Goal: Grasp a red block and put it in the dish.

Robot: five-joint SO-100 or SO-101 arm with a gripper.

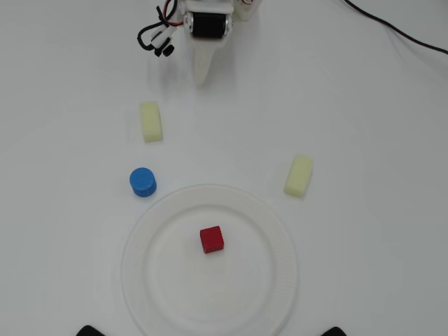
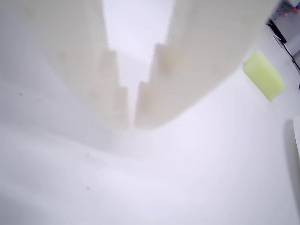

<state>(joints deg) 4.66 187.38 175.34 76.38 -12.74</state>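
Observation:
A small red block [image 1: 211,239] rests inside the dish [image 1: 143,280], a little above its middle in the overhead view. The dish is a large round white plate with a ribbed rim at the bottom centre. My gripper [image 1: 201,78] is far from it at the top of that view, pointing down towards the table, with nothing in it. In the wrist view its two pale fingers [image 2: 112,84] stand almost together, only a thin slit between them, so my gripper [image 2: 132,119] is shut and empty.
A blue cylinder [image 1: 143,182] stands just outside the dish's upper left rim. Two pale yellow oblong blocks lie on the white table, one [image 1: 150,121] at left and one [image 1: 299,175] at right, the latter or its twin showing in the wrist view [image 2: 264,75]. A black cable [image 1: 392,28] crosses the top right.

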